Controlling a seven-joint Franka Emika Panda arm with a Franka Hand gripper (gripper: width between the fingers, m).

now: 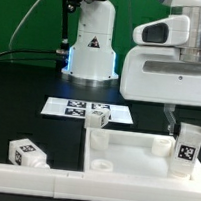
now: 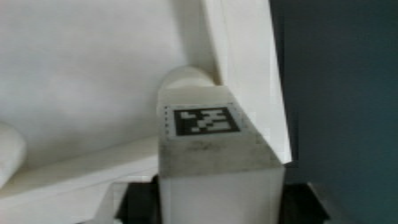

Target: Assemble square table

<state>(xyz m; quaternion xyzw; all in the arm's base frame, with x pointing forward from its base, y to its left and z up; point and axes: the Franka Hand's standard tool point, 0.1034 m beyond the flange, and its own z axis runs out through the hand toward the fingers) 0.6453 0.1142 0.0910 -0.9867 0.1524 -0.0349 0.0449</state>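
1. The pincer's (image 2: 217, 210) fingers (image 2: 139, 207) are running off the wrist view's edge, showing only dark slivers.
2. The leg (image 2: 210, 130) between them is blurring; whether they are pressing it cannot be told.
3. The arm (image 1: 174, 71) above the pincer is being cropped by the exterior view's right edge.

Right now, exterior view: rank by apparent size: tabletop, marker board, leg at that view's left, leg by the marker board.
1. Tabletop
2. Marker board
3. Unranked: leg at the exterior view's left looks bigger than leg by the marker board, but sits nearer the camera.
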